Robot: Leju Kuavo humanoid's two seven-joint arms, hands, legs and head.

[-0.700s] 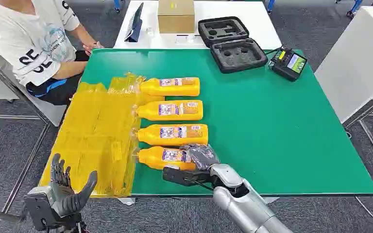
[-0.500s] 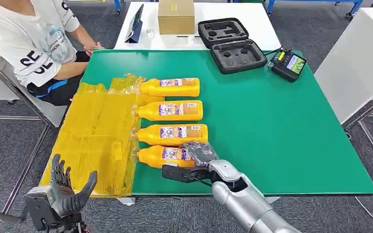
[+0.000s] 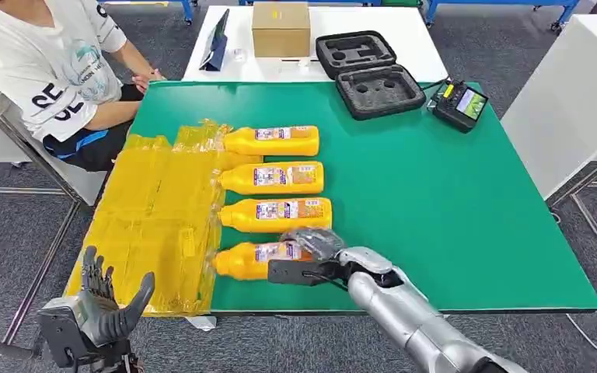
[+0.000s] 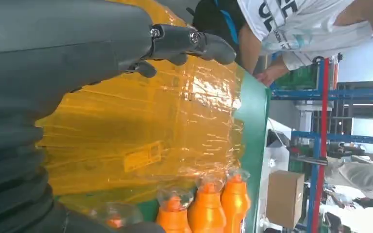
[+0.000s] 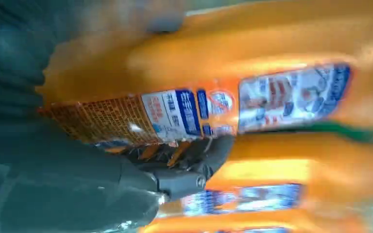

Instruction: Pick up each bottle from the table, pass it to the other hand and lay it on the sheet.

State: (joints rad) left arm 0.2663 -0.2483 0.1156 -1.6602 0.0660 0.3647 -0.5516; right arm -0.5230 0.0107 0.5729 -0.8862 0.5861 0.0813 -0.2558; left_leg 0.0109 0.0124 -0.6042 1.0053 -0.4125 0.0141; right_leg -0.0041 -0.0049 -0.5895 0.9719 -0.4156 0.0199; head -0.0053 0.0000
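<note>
Green table [image 3: 451, 225] sits in front of me, with a person [image 3: 47, 70] at its far left. On my left, my left hand [image 3: 105, 307] hangs low by the near edge, fingers apart, holding nothing. Next comes the yellow sheet [image 3: 151, 217]. Right of it lie four orange bottles in a row. My right hand [image 3: 315, 252] grips the nearest bottle [image 3: 253, 260], its fingers wrapped around it.

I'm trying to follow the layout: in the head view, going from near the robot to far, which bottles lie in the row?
Bottle held by the right hand → second bottle → third bottle → farthest bottle.
</note>
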